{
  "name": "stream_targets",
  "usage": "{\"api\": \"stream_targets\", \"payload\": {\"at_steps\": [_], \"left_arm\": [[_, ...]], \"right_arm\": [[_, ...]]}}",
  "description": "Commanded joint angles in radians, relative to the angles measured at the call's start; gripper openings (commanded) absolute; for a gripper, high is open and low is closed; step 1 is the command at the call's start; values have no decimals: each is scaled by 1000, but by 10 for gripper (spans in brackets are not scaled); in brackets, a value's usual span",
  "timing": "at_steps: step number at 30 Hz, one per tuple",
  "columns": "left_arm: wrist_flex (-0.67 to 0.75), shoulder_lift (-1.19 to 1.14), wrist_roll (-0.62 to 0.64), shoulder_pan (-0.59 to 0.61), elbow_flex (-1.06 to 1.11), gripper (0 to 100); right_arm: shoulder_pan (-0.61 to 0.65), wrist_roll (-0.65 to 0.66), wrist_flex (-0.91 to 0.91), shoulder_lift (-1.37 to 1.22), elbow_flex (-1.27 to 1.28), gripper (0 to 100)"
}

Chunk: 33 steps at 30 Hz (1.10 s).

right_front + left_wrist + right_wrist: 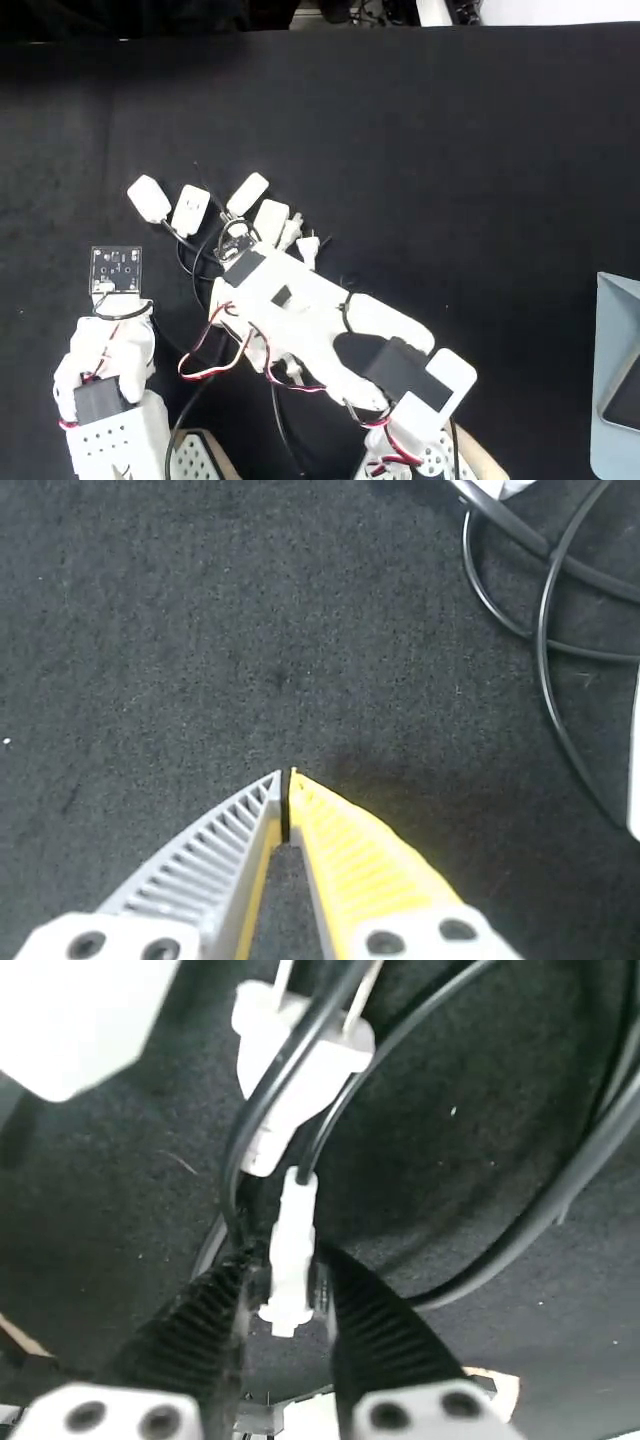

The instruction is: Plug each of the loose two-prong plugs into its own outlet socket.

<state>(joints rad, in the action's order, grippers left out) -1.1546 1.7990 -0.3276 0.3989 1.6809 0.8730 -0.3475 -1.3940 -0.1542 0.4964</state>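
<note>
Seen from its own wrist, the right gripper [288, 1270] has its black ribbed fingers [205, 1310] drawn in narrowly on a slim white plug [300, 1060]. Another white plug lies just ahead of the fingertips, upper centre of the frame, with its metal prongs pointing away. Black cables [560, 1190] cross over and beside it, and a rounded white block [70, 1020] fills the upper left corner. The high view hides that grip under the wrist. It shows the white right arm [330, 330] stretched from the lower right edge up and to the left, ending at a cluster of white block-shaped outlet sockets [190, 210] left of centre on the black cloth table [450, 150]. A small white plug [308, 248] lies loose at the right side of the cluster, just beside the arm.

The left arm [105, 350] stands folded at the lower left, apart from the cluster. In its wrist view the left gripper [288, 780], one finger grey and one yellow, is pressed tip to tip with nothing between, above bare cloth; cable loops run through the upper right.
</note>
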Motion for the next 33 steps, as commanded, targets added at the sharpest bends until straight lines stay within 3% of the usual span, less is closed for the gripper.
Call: {"api": "stream_targets", "payload": {"at_steps": [1,7,14,19,33], "left_arm": [[23,5,-5,8,19,30],[23,5,-5,8,19,30],[23,5,-5,8,19,30],[23,5,-5,8,19,30],[23,5,-5,8,19,30]], "right_arm": [[11,12,-6,12,-39,11],[9,17,-98,94,-71,11],[-31,132,-20,248,-36,11],[-84,203,178,180,91,15],[-84,198,178,-59,2,16]]}}
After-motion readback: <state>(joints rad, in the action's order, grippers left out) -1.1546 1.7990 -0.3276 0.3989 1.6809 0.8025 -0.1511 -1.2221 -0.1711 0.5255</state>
